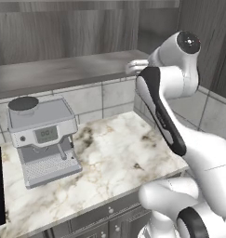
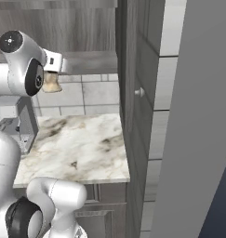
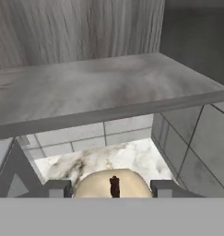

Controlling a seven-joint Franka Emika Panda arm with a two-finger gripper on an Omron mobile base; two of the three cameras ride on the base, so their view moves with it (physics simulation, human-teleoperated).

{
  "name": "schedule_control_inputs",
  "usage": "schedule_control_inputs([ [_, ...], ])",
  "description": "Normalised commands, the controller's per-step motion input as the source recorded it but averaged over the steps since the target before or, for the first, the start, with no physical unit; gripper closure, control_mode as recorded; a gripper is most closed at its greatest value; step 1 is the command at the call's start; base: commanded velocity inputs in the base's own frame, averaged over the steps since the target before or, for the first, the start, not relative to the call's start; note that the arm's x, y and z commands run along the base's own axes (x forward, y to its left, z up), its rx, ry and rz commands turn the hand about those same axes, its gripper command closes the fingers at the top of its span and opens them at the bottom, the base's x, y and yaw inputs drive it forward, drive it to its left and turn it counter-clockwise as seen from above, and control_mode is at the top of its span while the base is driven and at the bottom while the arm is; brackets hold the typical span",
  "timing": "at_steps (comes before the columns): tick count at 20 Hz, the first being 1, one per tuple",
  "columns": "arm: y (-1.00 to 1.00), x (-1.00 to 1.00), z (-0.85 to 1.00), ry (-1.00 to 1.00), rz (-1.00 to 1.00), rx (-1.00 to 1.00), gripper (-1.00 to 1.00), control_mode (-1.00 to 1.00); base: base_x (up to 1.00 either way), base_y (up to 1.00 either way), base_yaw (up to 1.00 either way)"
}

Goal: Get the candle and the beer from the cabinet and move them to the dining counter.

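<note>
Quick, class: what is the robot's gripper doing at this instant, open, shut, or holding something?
Gripper: closed on the candle, held out in front of the cabinet shelf.

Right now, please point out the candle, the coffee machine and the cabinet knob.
candle (image 3: 114, 183): hand view, top of the wax around the wick.
coffee machine (image 1: 42, 139): left base view, front panel.
cabinet knob (image 2: 139, 92): right base view, round knob head.
</note>
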Motion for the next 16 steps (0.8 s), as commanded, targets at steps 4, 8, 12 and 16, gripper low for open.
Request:
schedule_control_inputs([
  [4, 0.00, -0.82, -0.31, 0.05, 0.04, 0.00, 1.00, -1.00, 0.00, 0.00, 0.00],
  [8, 0.00, -0.52, -0.48, 0.00, 0.04, 0.00, 1.00, -1.00, 0.00, 0.00, 0.00],
  [12, 0.08, -0.33, -0.38, 0.00, 0.03, 0.00, 1.00, -1.00, 0.00, 0.00, 0.00],
  [16, 0.10, -0.04, 0.00, 0.00, 0.04, 0.00, 1.00, -1.00, 0.00, 0.00, 0.00],
])
